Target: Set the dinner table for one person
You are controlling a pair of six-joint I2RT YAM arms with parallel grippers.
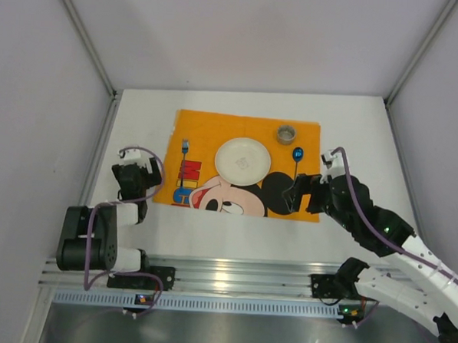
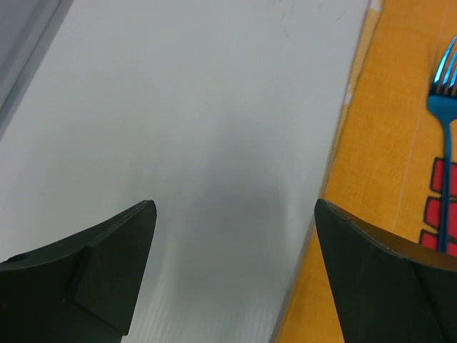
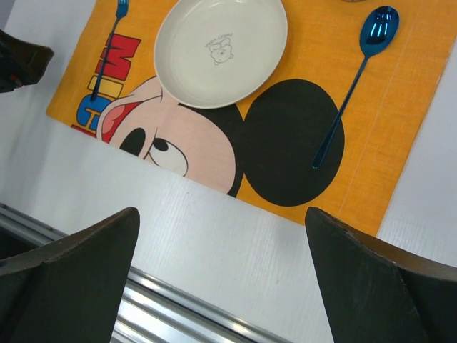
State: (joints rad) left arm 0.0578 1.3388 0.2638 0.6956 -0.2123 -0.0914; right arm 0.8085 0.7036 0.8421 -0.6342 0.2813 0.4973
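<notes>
The left claw [image 2: 234,214] is spread wide and holds nothing. It hangs over bare white tabletop [image 1: 139,128] just beside the left edge of the orange Mickey Mouse mat [image 1: 204,128], a fair parking place since it is off the setting and cannot knock anything. The right claw [image 3: 221,221] is likewise parted and empty, poised above the near right corner of the mat, with the whole setting visible beyond its fingers. Neither pinches anything, which I read as there being little or nothing left to carry. Outward from the left claw, the blue fork [image 2: 446,143] lies on the mat with its tines pointing away from the robot and its handle running over the red letters, left of the plate, the usual side for a fork. The white plate [image 1: 243,159] sits in the middle of the mat, flat and upright, ready to receive food. To its right and clear of it, the blue spoon [image 3: 350,93] lies with its bowl at the far end and its handle crossing the black ear. The small metal cup [image 1: 285,133] stands at the far right of the mat, beyond the spoon, where a diner's right hand would reach. The tabletop carries it all, the mat lying near its middle.
</notes>
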